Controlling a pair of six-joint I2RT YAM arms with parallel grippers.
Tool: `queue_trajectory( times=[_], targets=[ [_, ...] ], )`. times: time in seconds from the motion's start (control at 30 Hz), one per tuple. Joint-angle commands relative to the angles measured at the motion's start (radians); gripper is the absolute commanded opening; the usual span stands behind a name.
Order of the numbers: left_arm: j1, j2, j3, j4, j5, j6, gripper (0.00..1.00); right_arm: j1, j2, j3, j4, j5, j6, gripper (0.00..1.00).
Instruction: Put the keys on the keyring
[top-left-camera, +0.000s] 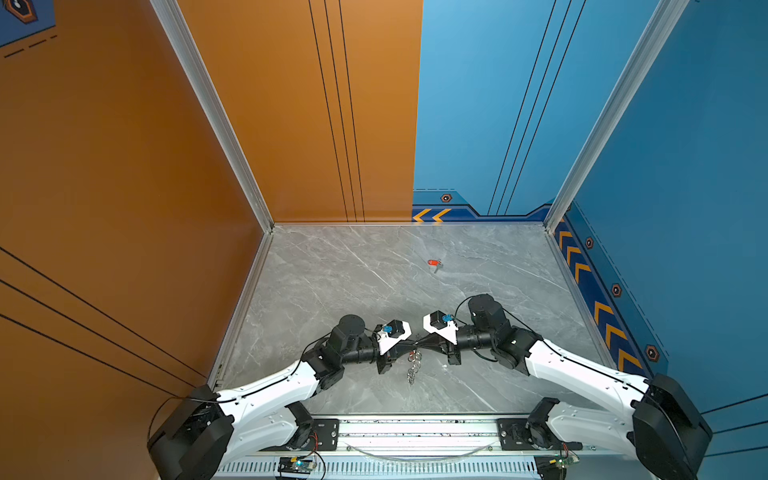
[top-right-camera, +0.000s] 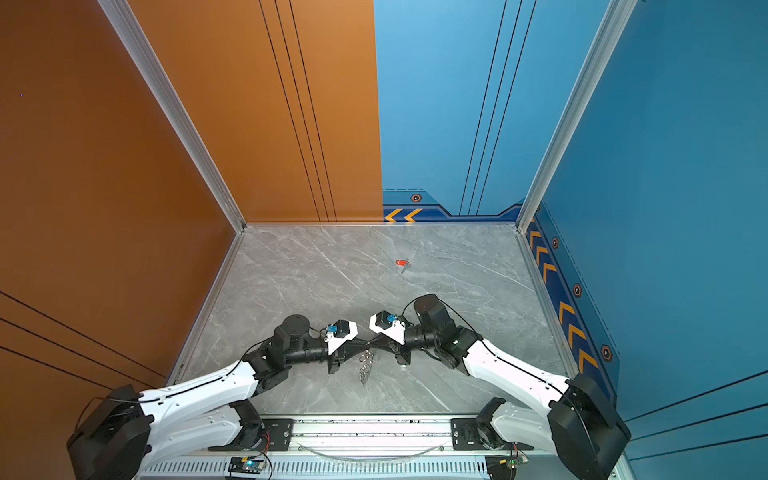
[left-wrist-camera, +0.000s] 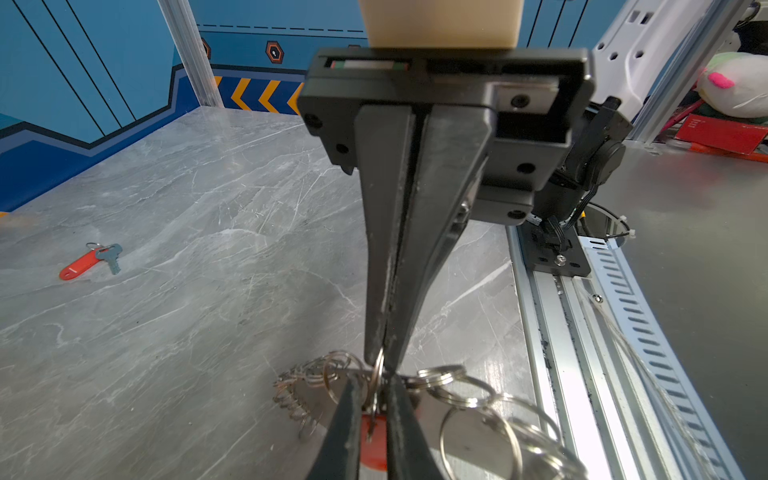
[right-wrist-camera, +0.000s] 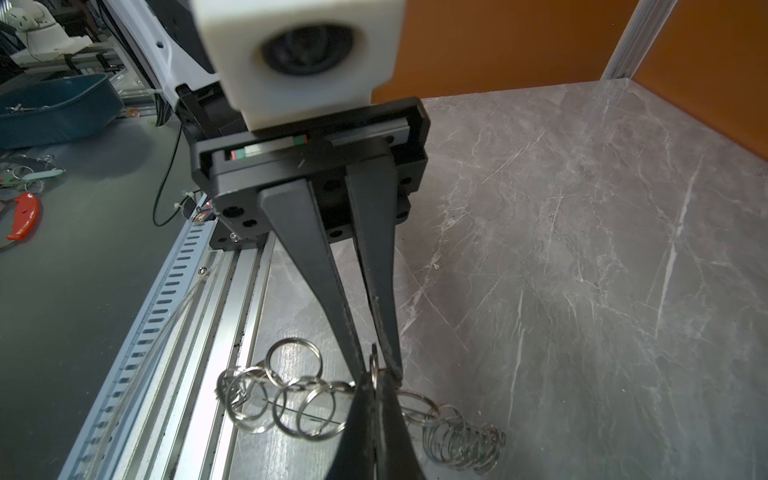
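Here, near the desk's front edge, the right pincer pinches a split ring of the keyring. The left pincer nips the orange tag of one key. The other key lies well apart, toward the far edge.

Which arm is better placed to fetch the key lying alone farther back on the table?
Probably the right. The loose key lies right of the point where the left gripper and right gripper meet on the keyring, so nearer the right gripper.
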Motion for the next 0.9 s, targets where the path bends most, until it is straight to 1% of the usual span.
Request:
queue_trajectory(
  times=[0.0, 0.03, 0.07, 0.13, 0.2, 0.3, 0.4, 0.5, 0.57, 0.63, 0.7, 0.87],
  targets=[
    [0.000, 0.001, 0.024, 0.003, 0.035, 0.000, 0.13, -0.001, -0.017, -0.024, 0.202, -0.064, 0.098, 0.00],
    [0.000, -0.001, 0.025, 0.003, 0.035, 0.000, 0.14, -0.001, -0.013, -0.034, 0.238, -0.067, 0.119, 0.00],
    [0.001, -0.002, 0.023, 0.003, 0.033, 0.001, 0.14, -0.030, -0.009, -0.045, 0.277, -0.068, 0.138, 0.00],
    [0.000, -0.007, 0.021, 0.003, 0.030, 0.000, 0.14, -0.032, 0.006, -0.070, 0.374, -0.068, 0.188, 0.00],
    [-0.001, -0.010, 0.020, 0.003, 0.026, 0.000, 0.13, -0.033, 0.020, -0.085, 0.434, -0.071, 0.220, 0.00],
    [0.000, -0.009, 0.021, 0.003, 0.017, -0.002, 0.09, -0.027, 0.046, -0.093, 0.478, -0.078, 0.243, 0.00],
    [0.002, -0.016, 0.020, 0.003, 0.006, -0.003, 0.05, -0.027, 0.055, -0.094, 0.469, -0.078, 0.236, 0.00],
    [0.002, -0.019, 0.017, 0.003, -0.001, -0.003, 0.01, -0.029, 0.034, -0.091, 0.376, -0.049, 0.177, 0.00],
    [0.002, -0.017, 0.017, 0.003, -0.005, -0.002, 0.00, -0.029, 0.006, -0.071, 0.243, -0.012, 0.098, 0.09],
    [0.001, -0.008, 0.018, 0.003, -0.003, 0.001, 0.00, -0.026, -0.026, -0.035, 0.077, 0.037, 0.000, 0.14],
    [0.002, -0.001, 0.020, 0.003, 0.001, 0.006, 0.00, -0.021, -0.044, -0.003, -0.032, 0.067, -0.060, 0.17],
    [0.001, 0.003, 0.023, 0.003, 0.006, 0.013, 0.00, -0.015, -0.033, 0.049, -0.138, 0.083, -0.116, 0.21]
  ],
)
